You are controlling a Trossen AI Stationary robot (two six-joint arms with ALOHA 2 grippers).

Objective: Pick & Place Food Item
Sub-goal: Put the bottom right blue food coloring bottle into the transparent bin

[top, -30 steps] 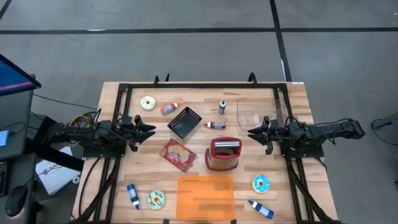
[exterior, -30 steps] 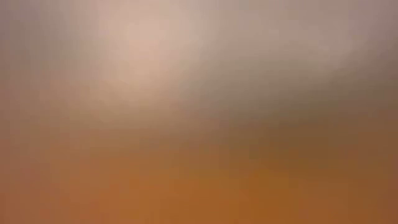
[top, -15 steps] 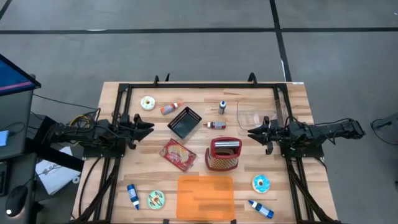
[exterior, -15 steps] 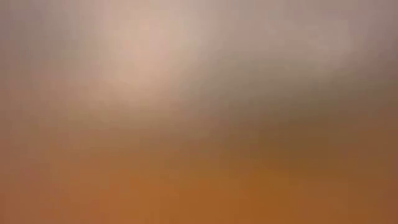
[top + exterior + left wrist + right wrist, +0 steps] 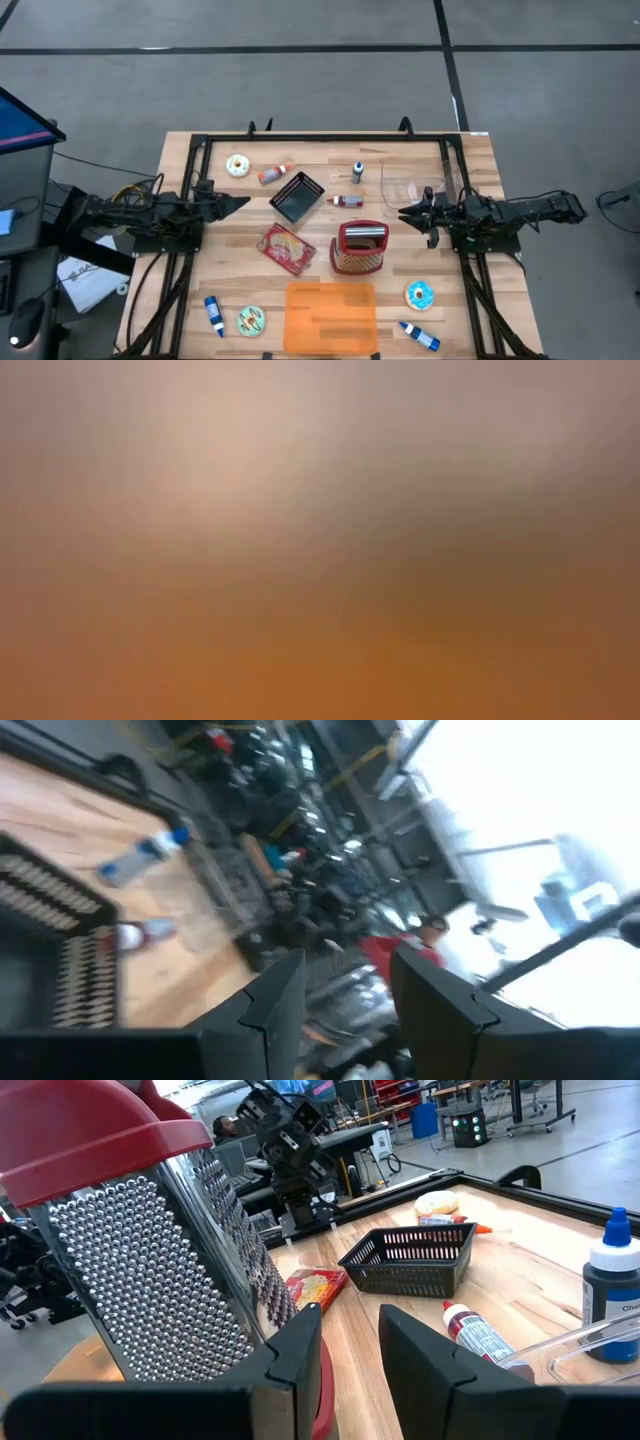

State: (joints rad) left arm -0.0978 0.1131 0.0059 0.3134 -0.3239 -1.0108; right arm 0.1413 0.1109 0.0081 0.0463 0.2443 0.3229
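Both arms sit folded low at opposite table edges, stretched level toward the middle. The left gripper [image 5: 237, 203] hovers off the tabletop near the black mesh basket [image 5: 297, 197], its fingers [image 5: 270, 1010] slightly parted with only air between them, and its wrist view is tilted hard to one side. The right gripper [image 5: 405, 214] points across at the red-topped box grater [image 5: 359, 247], just beside a clear plastic container [image 5: 412, 186]; its fingers [image 5: 300, 1355] stand apart too, gripping nothing.

Between the arms lies the red food packet [image 5: 287, 248], flat on the wood just beside the basket and touching neither gripper. In the right wrist view the packet [image 5: 316, 1289] peeks out past the grater [image 5: 150, 1250], with the basket [image 5: 412, 1261] beyond it.

Donuts are scattered about: a white one [image 5: 237, 165] at the far left, a blue one [image 5: 420, 295] and a green one [image 5: 250, 320] near an orange cutting board [image 5: 331, 316]. Small bottles dot the table; one blue-capped bottle [image 5: 612, 1285] carries a dark label, its print too small to read. The packet's printing can't be made out either. The low view shows only blur.
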